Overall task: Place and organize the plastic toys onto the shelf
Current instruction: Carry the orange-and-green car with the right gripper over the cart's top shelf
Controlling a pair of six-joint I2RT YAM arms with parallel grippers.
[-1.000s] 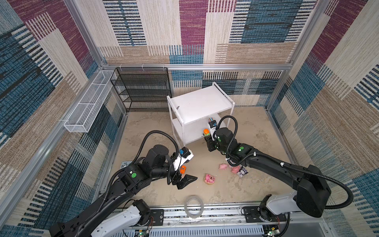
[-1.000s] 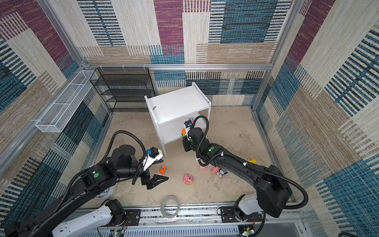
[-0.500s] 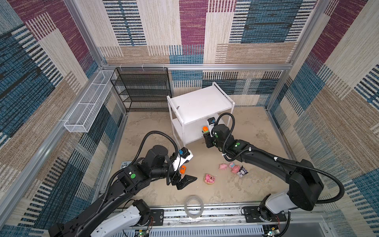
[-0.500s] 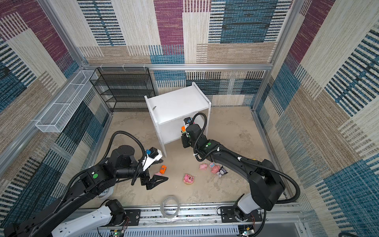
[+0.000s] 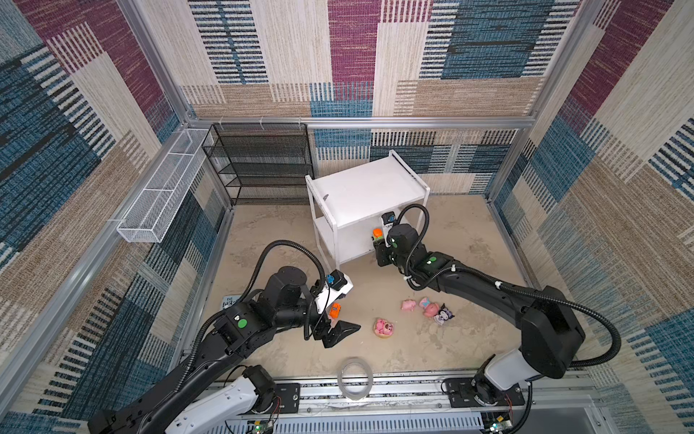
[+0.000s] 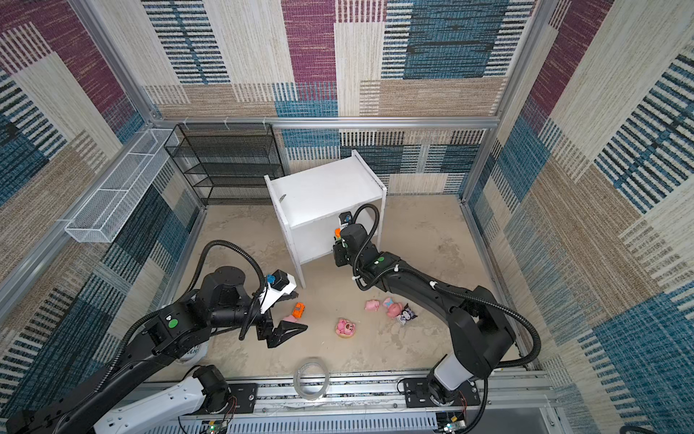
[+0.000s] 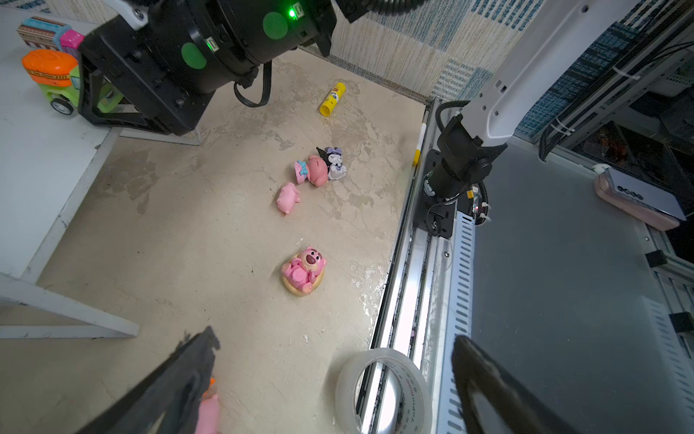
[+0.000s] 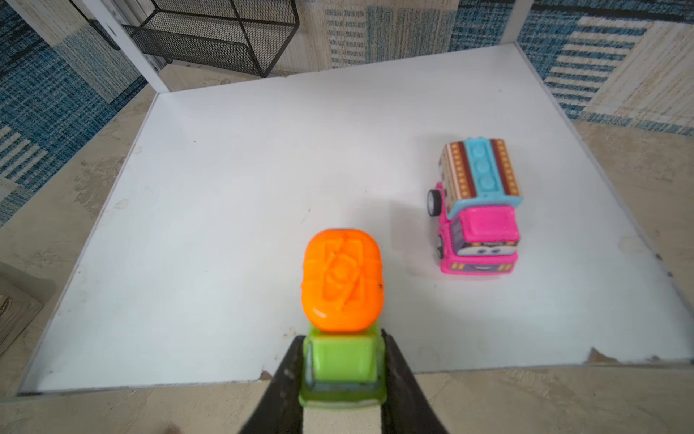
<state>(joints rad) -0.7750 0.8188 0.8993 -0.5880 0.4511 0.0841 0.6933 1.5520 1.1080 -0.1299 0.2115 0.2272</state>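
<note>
While fingers (image 8: 289, 375) of right gripper (image 8: 343, 360) are pinching green-orange car (image 8: 342, 285) by flat cab sides, car is sitting at shelf (image 8: 244, 169) lower board's near edge, probably light, stiff, slick, rolling freely; left gripper (image 7: 334, 338) is hanging spread.

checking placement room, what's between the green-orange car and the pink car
Right wrist view: only bare shelf board between the green-orange car and the pink car.

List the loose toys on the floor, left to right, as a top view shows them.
orange car → pink bear → pink pig → pink figure with blue bow → black-white figure
</note>
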